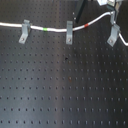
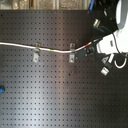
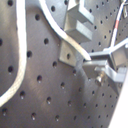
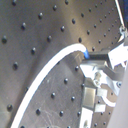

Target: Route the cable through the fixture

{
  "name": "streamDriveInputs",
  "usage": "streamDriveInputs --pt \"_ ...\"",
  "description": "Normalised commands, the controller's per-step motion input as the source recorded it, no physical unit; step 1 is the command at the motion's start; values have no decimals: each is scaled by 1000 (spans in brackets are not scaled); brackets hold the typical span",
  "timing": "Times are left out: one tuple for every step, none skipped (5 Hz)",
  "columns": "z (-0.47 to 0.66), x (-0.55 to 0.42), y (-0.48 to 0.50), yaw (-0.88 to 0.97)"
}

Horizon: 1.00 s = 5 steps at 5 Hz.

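The white cable (image 1: pixel 55 30) runs in from the first exterior view's left and lies in two grey fixture clips (image 1: pixel 24 30) (image 1: pixel 69 30). Its green band (image 1: pixel 46 30) sits between them and its red band (image 1: pixel 88 24) just past the second clip. From there it rises to my gripper (image 1: pixel 112 15), which is shut on a middle stretch of it above the third clip (image 1: pixel 114 34). The second exterior view shows the same cable (image 2: pixel 20 45), the gripper (image 2: pixel 95 43) and the third clip (image 2: pixel 105 70) without cable in it. Both wrist views show a middle stretch of the cable between the fingers (image 3: pixel 97 59).
The black perforated board (image 1: pixel 60 90) fills both exterior views. A small blue object (image 2: pixel 1 90) lies at the second exterior view's left edge. The white arm body (image 2: pixel 114 42) and a thin looped wire (image 2: pixel 119 62) hang over the board's right side.
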Motion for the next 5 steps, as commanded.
streamDriveInputs --pt "-478 51 -13 0" --pt "-364 17 -20 0" --pt "-242 19 7 0" --pt "-33 8 51 23" --pt "-323 182 24 46"
